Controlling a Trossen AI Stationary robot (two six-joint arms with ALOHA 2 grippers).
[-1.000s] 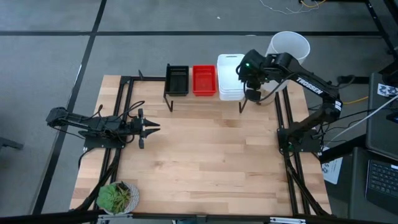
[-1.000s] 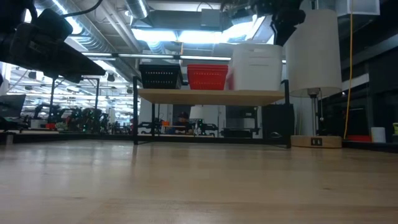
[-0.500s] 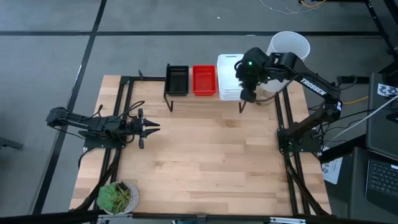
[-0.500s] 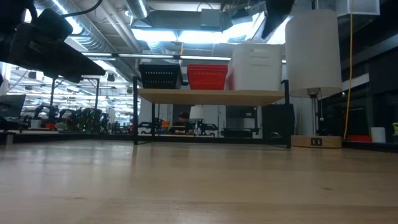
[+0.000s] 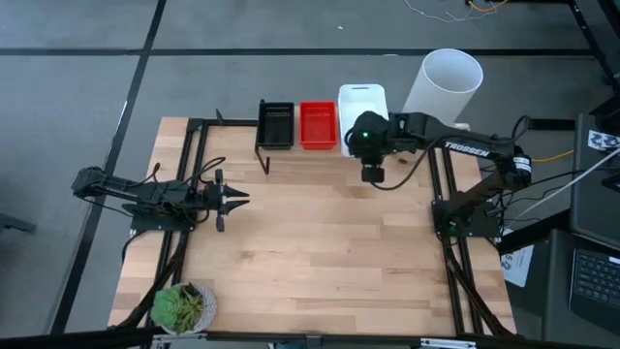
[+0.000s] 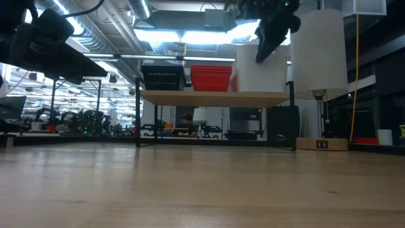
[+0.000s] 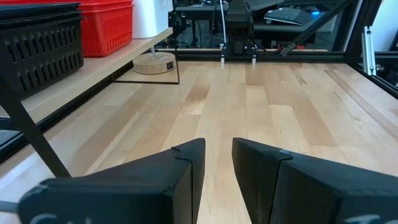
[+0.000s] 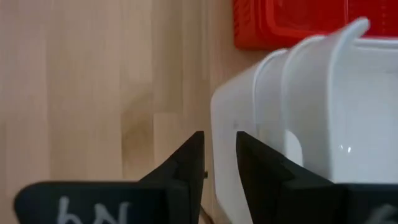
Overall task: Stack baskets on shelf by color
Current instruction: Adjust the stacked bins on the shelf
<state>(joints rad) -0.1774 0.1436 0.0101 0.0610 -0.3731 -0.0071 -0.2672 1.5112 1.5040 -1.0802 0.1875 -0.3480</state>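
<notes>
**Tabletop and shelf with their load**

A shelf (image 5: 320, 152) is placed at the far edge of the wooden tabletop (image 5: 310, 252). On it, black (image 5: 276, 125), red (image 5: 318, 124) and white baskets (image 5: 360, 99) are set side by side. A potted plant (image 5: 180, 307) is seen at a near corner.

Black baskets (image 5: 275, 124), red baskets (image 5: 318, 125) and white baskets (image 5: 359, 105) sit in three side-by-side stacks atop the low wooden shelf (image 6: 215, 97) at the desk's far edge.
</notes>
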